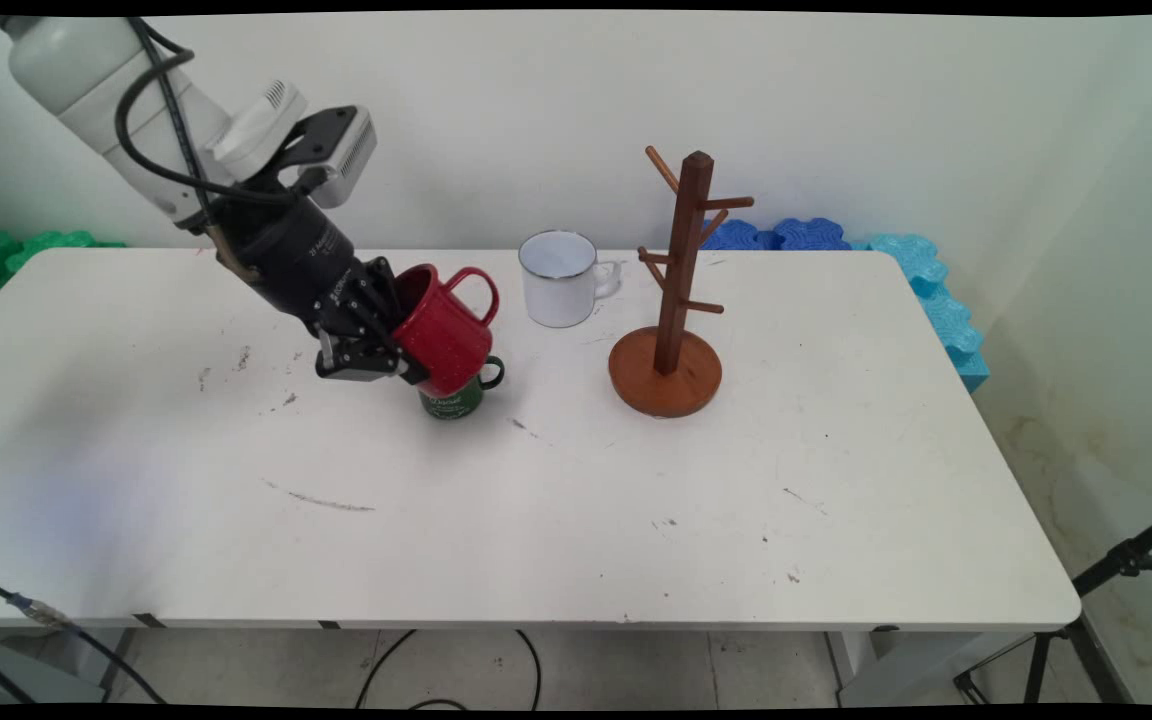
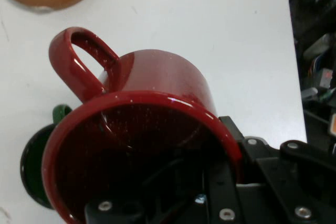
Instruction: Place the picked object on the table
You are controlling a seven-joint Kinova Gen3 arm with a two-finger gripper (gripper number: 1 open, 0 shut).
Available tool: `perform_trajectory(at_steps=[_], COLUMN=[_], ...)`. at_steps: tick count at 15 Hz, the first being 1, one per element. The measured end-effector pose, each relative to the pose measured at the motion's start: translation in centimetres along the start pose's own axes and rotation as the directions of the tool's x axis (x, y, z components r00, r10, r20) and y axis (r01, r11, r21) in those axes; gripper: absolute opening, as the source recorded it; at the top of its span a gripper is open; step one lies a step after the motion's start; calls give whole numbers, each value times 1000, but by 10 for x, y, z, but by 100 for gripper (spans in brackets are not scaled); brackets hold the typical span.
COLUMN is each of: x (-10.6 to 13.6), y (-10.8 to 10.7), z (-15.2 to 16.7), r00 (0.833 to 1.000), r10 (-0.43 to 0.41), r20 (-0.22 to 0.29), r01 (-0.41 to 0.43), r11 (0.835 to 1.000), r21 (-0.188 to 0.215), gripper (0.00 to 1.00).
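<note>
Gripper (image 1: 404, 358) clamped on wall of glossy red enamel mug (image 1: 446, 335), one finger inside, mug tilted w/ handle up, clear of white counter (image 1: 536, 520). Small dark-green mug (image 1: 456, 393) right beneath. White enamel mug (image 1: 561, 278) at 2 o'clock, brown wooden mug tree (image 1: 676, 300) at 3.

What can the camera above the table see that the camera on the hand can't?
Only the main view shows the white enamel mug, the wooden mug tree's trunk and pegs, and the blue foam blocks behind the table.

Only the hand view looks into the red mug's inside, where a finger grips its rim.

Both show the hand holding the red speckled mug tilted, the green mug beneath it, the tree's round base, and the white table.
</note>
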Motion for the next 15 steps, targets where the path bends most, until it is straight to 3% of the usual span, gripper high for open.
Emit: perform_trajectory(at_steps=[8, 15], x=[-7, -12], y=[-5, 3], z=[14, 38], r00=[994, 984], r10=[-7, 12], r20=[112, 175], r01=[7, -9], r11=[1000, 1000], r21=[-1, -18], gripper=[0, 0])
